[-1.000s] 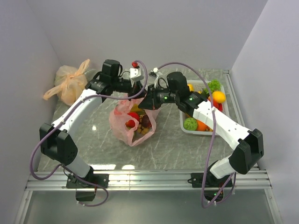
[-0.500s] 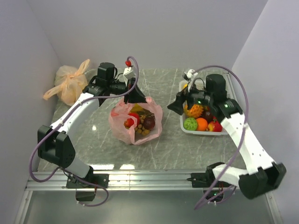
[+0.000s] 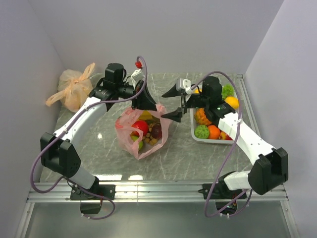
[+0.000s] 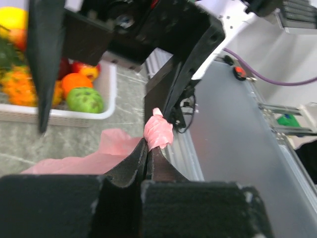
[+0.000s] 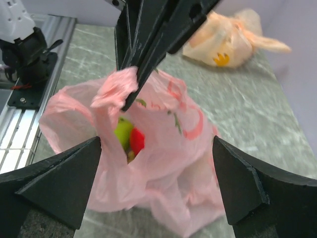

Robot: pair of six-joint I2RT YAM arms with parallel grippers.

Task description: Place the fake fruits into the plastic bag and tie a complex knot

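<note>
- Two arms reach over the grey table [image 3: 198,158]; clock directions are read from the top view.
- The left gripper [image 4: 148,151] is clenched, its fingers pressed flat together on a bunched fold of the rim of the pink bag [image 3: 130,134]. The fold pokes out past the fingertips as a small wad.
- The pink bag sits on the table near its middle with its mouth open upward. Its 12 o'clock edge is lifted by the left gripper.
- Inside the bag are a red fruit [image 3: 140,125], a dark purple fruit [image 3: 156,130], a small green fruit [image 3: 139,144] and some brownish bits. The rest is too hidden to name.
- The right gripper [image 3: 162,106] is released, fingers spread wide and holding nothing. It is at 3 o'clock of the bag's mouth, just beside it and pointing toward it; I cannot tell whether it touches the plastic.
- The white basket [image 3: 213,141] is at 3 o'clock of the bag, apart from it and under the right arm. It holds a bumpy green fruit [image 3: 201,131], an orange fruit [image 3: 214,132], a yellow fruit [image 3: 231,102] and others.
- The pale orange knotted bag [image 3: 73,91] is at 10 o'clock of the pink bag, well apart.
</note>
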